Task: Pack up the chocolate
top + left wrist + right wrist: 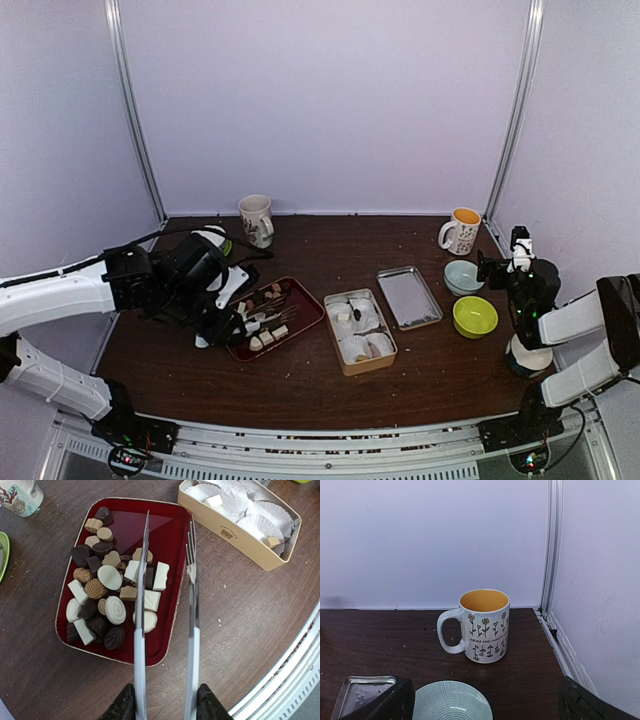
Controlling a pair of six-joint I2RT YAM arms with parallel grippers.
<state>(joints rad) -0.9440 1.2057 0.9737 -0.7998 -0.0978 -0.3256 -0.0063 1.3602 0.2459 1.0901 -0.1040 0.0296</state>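
Looking down from the left wrist: the left gripper, at the bottom of the frame, is clamped on silver tongs, whose tips stand apart above a red tray. The chocolate, white and brown pieces, is heaped in the tray's left half. A box of paper cups sits upper right. The right gripper is spread wide, empty. Likely step: picking a piece. Next, the tips must straddle one piece and squeeze.
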